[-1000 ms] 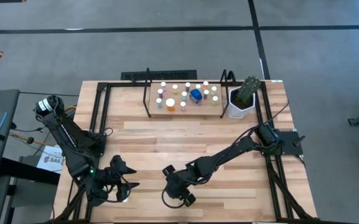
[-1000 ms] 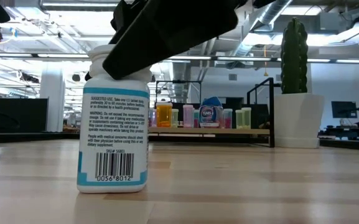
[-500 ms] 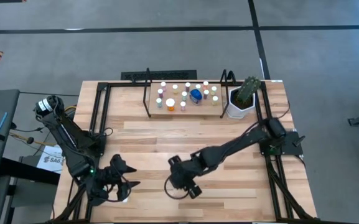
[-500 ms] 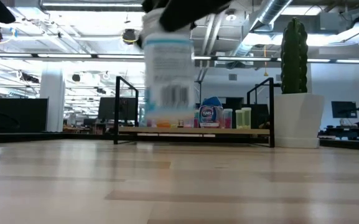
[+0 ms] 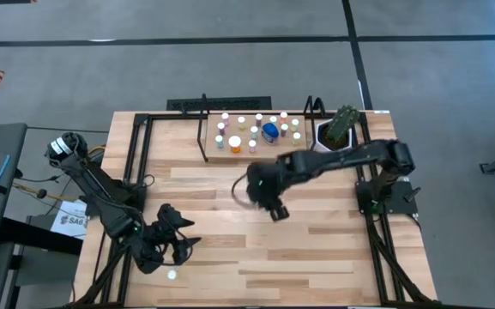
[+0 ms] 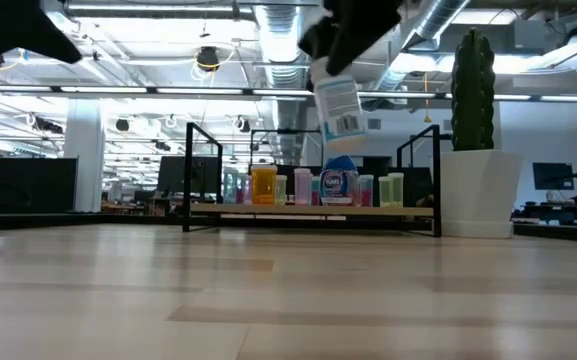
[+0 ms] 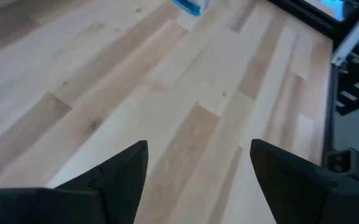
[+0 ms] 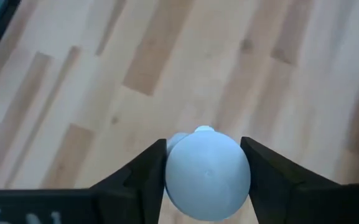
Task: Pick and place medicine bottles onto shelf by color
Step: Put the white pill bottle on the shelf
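One white bottle (image 6: pixel 338 105) hangs tilted in the air in the low view, its label showing a barcode and small print too fine to read, while the right wrist view shows only its round white cap (image 8: pixel 208 172) pinched between the two dark fingers (image 8: pixel 147 168). From above, the right gripper (image 5: pixel 266 193) sits over the table (image 5: pixel 316 257) in front of the shelf (image 5: pixel 256 152), where the other bottles (image 5: pixel 251 130) stand. Near the table's front left corner, the left gripper (image 5: pixel 177 243) moves with its fingers spread and nothing between them.

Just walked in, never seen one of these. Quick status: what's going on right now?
Right claw shut on white bottle, carried high above the table toward shelf. Left claw open, empty, moving near front corner. Path ahead clear.
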Motion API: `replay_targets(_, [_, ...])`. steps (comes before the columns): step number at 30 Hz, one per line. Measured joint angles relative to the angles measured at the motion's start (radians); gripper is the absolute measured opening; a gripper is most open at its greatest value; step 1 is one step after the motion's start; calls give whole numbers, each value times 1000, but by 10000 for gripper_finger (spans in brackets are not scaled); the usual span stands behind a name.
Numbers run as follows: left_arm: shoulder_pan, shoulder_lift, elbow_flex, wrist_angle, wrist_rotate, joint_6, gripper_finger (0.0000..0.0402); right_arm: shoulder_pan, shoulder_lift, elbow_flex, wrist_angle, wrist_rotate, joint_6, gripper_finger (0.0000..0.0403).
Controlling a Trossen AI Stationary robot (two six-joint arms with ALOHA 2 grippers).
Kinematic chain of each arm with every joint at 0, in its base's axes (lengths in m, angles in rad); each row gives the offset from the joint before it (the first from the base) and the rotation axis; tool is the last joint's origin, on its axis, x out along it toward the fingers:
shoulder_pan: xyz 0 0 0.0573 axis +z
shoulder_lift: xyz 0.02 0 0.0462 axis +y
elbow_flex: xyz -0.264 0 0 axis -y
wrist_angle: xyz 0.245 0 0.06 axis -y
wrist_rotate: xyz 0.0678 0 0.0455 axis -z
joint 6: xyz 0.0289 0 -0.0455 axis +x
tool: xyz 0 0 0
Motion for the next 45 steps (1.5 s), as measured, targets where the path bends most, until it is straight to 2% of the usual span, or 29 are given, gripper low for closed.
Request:
replay_targets(5, [65, 0, 0, -30, 0, 29, 270, -127, -123, -191, 93, -15, 13, 204])
replay_targets(10, [165, 0, 0, -57, 0, 35, 270, -220, -250, -388, 254, 0, 193, 195])
replay_targets(12, [210, 0, 0, -56, 0, 51, 270, -229, -287, -455, 297, 65, 282, 195])
replay_targets(16, [289, 0, 0, -56, 1, 106, 270, -216, -316, -531, 308, 269, 377, 200])
replay_targets(20, [360, 0, 0, -55, 22, 185, 270, -221, -311, -538, 300, 386, 465, 202])
replay_targets(28, [487, 0, 0, -54, 117, 343, 270, -331, -294, -537, 340, 470, 612, 203])
replay_targets(34, [534, 0, 0, -54, 149, 400, 270, -389, -294, -537, 366, 489, 583, 203])
replay_targets(45, [537, 0, 0, -54, 151, 408, 270, -419, -244, -536, 394, 488, 504, 203])
